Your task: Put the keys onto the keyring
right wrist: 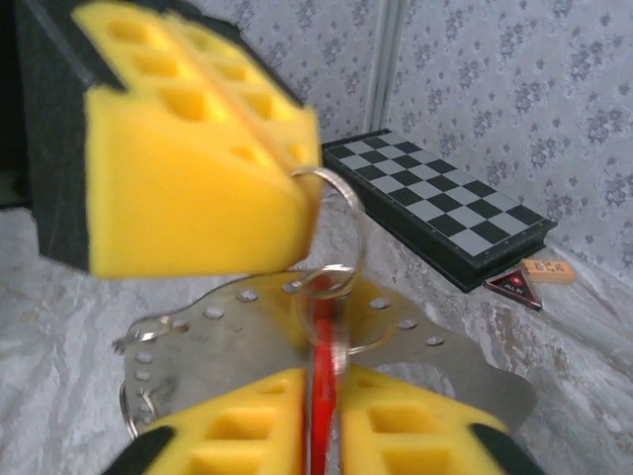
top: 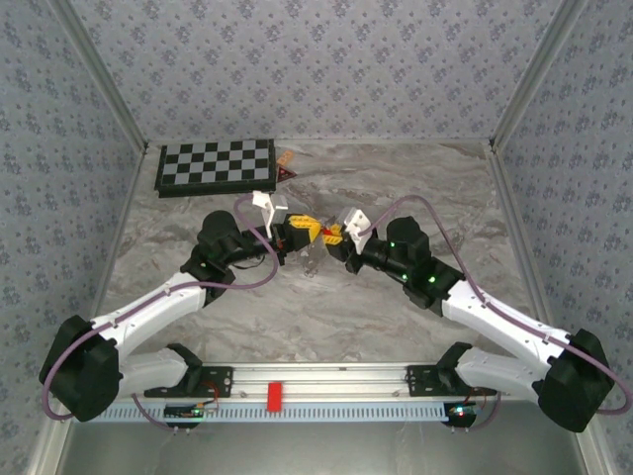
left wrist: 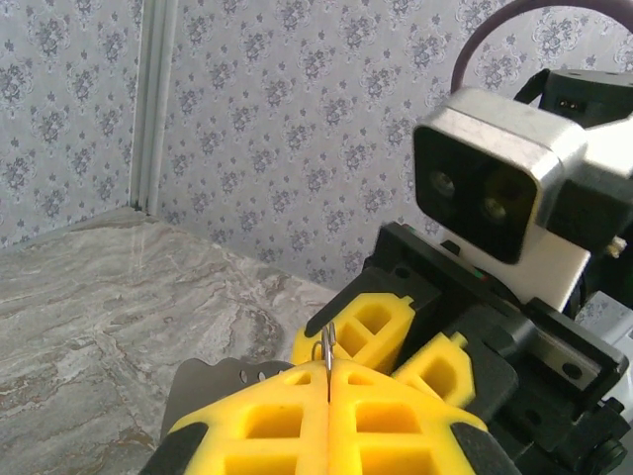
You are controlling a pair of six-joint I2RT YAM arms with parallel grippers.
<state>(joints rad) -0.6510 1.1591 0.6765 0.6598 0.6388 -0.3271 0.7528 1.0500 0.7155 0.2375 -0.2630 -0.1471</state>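
Key (right wrist: 322,401) at keyring (right wrist: 348,210), midair.

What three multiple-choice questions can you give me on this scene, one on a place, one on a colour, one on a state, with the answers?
1. Where on the table is the chessboard? A far left; B near right corner; C between the arm bases.
2. What colour is the head of the key in the right fingers? A blue; B red; C green.
3. How are the left fingers? A wide open; B shut on nothing; C shut on the keyring.
Answers: A, the top view shows it at the far left; B, red shows between those fingers; C, the ring's wire is pinched between them.
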